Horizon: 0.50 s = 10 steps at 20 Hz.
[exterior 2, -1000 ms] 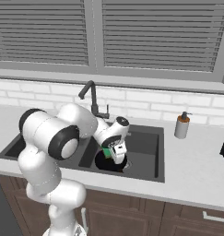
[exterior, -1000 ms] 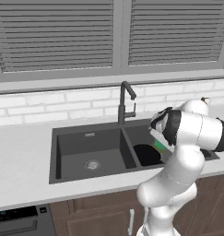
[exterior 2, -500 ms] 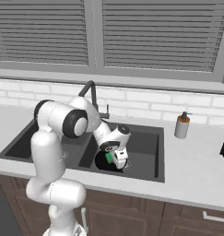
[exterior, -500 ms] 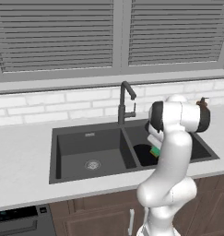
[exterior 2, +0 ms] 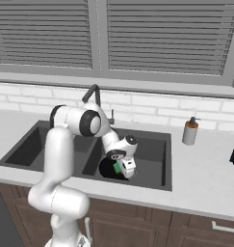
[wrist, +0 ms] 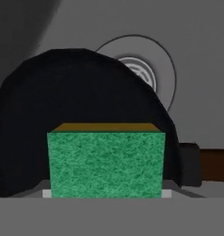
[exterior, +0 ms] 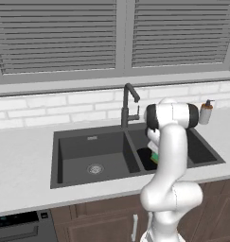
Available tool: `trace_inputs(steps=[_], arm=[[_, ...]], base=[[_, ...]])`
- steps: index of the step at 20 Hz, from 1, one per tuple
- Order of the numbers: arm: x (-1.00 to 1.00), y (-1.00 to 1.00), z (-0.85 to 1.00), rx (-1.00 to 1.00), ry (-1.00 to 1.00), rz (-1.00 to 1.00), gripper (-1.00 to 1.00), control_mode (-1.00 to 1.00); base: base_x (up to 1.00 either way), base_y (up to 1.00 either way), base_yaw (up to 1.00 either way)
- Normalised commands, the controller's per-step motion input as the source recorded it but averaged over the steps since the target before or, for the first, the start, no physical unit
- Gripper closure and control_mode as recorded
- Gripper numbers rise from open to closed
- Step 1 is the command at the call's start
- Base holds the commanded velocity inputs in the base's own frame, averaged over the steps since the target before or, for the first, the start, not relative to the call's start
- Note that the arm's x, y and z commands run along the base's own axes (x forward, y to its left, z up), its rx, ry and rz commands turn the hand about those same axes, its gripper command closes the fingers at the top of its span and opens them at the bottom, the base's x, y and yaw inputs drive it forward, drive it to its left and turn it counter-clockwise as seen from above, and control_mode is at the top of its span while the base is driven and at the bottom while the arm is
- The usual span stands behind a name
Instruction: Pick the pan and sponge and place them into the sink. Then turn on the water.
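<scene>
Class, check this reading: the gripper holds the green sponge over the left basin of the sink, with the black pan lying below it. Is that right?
Not quite: it is the right basin. The right base view shows the gripper with the sponge over the pan in the right basin of the sink, on the soap dispenser's side. The rest stands.

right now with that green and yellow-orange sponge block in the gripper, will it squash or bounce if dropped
The green, yellow-orange-backed sponge block looks soft and probably squashes a little in a grip. Small, so likely light. Dropped onto the round black frying pan below it, it should land flat rather than roll.
</scene>
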Motion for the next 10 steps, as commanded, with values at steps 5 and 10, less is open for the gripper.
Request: trace_inputs(steps=[5, 10], arm=[[0.38, -0.09, -0.45, 0.00, 0.01, 0.05, 1.00, -1.00], [0.29, -0.09, -0.38, 0.00, 0.00, 0.03, 1.00, -1.00]], base=[[0.00, 0.00, 0.00], [0.00, 0.00, 0.00]])
